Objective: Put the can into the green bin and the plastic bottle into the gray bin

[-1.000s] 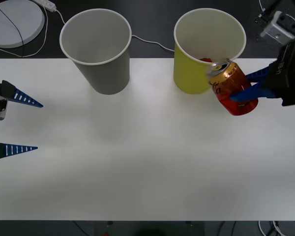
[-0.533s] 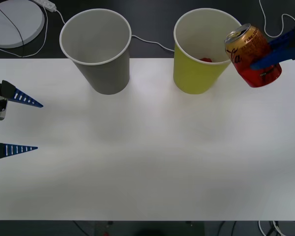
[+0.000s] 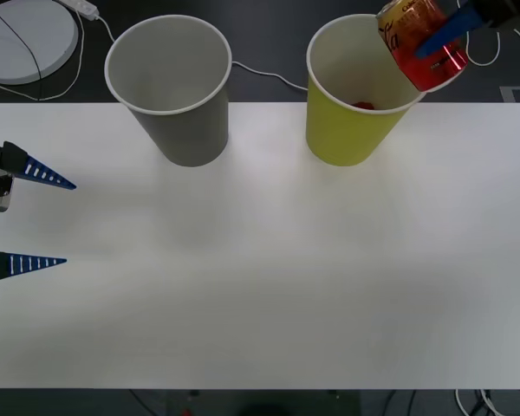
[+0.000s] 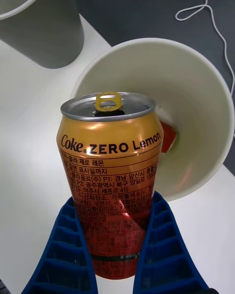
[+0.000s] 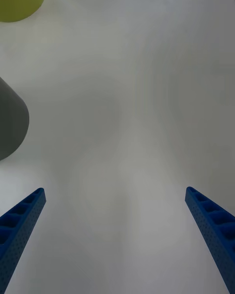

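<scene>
At the table's left edge, your left gripper (image 3: 26, 218) is idling with its blue fingers spread wide apart, nothing between them. Moving right, the gray bin (image 3: 173, 87) is standing upright on the white table (image 3: 260, 277), and you can see nothing inside it. Beside it, the green bin (image 3: 360, 91) is holding a small red object (image 4: 168, 136) at its bottom. Above that bin's right rim, your right gripper (image 4: 117, 255) is clamping the can (image 4: 113, 176) by its lower red half, pull tab pointing toward the cup's mouth.
</scene>
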Action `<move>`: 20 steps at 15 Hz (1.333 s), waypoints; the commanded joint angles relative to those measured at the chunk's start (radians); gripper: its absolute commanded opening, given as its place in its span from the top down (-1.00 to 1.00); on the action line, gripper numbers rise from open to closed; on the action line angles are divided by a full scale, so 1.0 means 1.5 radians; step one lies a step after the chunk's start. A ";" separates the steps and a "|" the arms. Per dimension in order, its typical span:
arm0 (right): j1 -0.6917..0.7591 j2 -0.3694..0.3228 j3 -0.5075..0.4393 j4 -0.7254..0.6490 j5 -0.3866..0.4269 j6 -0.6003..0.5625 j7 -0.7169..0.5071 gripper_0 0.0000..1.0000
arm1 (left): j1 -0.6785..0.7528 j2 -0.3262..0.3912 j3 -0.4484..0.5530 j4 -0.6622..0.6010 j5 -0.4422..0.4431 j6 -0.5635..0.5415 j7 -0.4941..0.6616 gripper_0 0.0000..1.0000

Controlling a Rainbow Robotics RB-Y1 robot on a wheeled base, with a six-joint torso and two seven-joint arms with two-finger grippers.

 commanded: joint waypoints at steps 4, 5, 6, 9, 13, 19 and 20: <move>-0.059 0.106 0.007 0.140 0.116 0.003 0.012 1.00 | 0.000 0.000 0.000 0.000 0.000 0.000 0.000 -1.00; -0.070 0.121 0.007 0.164 0.131 0.003 0.019 1.00 | 0.000 0.000 0.000 0.000 0.000 0.000 0.000 -1.00; -0.077 0.129 0.007 0.179 0.142 0.003 0.026 1.00 | 0.000 0.000 0.000 0.000 0.000 0.000 0.000 -1.00; -0.078 0.133 0.010 0.183 0.149 0.002 0.028 1.00 | 0.000 0.000 0.000 0.000 0.000 0.000 0.000 -1.00; -0.078 0.132 0.010 0.181 0.143 0.002 0.050 -0.93 | 0.000 0.000 0.000 0.000 0.000 0.000 0.000 -1.00; -0.077 0.088 0.009 0.136 0.100 -0.024 0.072 -1.00 | 0.000 0.000 0.000 0.000 0.000 0.000 0.000 -1.00; -0.075 0.075 0.009 0.125 0.081 -0.029 0.080 -1.00 | 0.000 0.000 0.000 0.000 0.000 0.000 0.000 -1.00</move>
